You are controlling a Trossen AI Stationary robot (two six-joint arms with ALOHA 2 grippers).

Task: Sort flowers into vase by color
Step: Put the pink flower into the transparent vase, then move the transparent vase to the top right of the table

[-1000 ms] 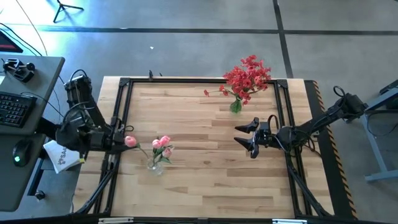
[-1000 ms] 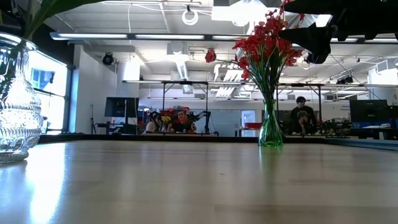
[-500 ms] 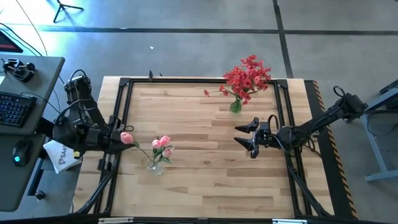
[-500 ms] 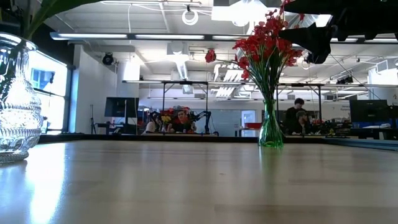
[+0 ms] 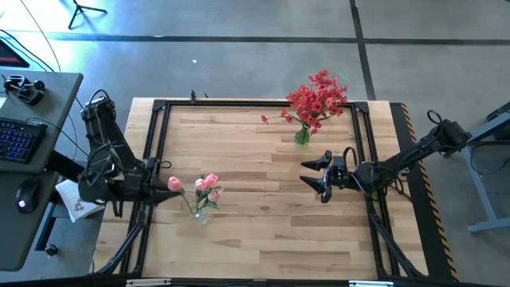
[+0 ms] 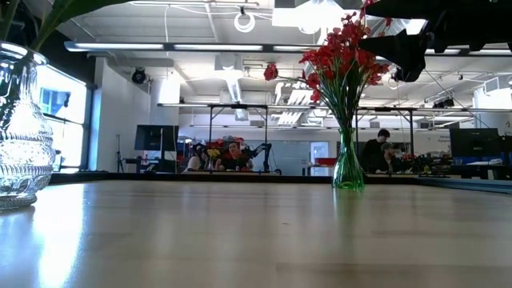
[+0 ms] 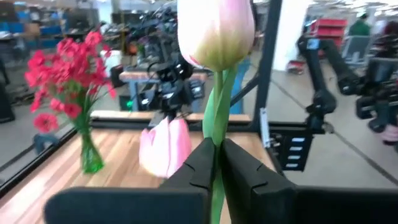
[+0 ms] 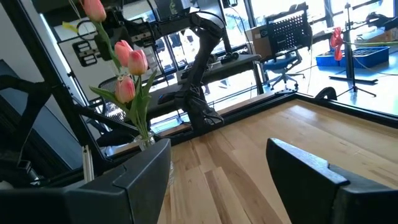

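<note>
1. The left gripper [image 7: 216, 163] is clamped on the green stem of one pink tulip [image 7: 216, 31], its bud standing above the fingers [image 7: 193, 171]; in the high view it sits at the table's left edge, just beside the clear vase [image 5: 199, 212].
2. That clear vase holds three more pink tulips [image 8: 129, 70], so four pink buds show in all.
3. The right gripper [image 5: 321, 178] hovers over the table's right half, jaws spread wide and holding nothing.
4. One green vase [image 6: 349, 164] near the far edge holds the bunch of red flowers [image 5: 316, 99]; the stems are too bunched to count.
5. The wooden table [image 5: 263, 231] carries two vases.
</note>
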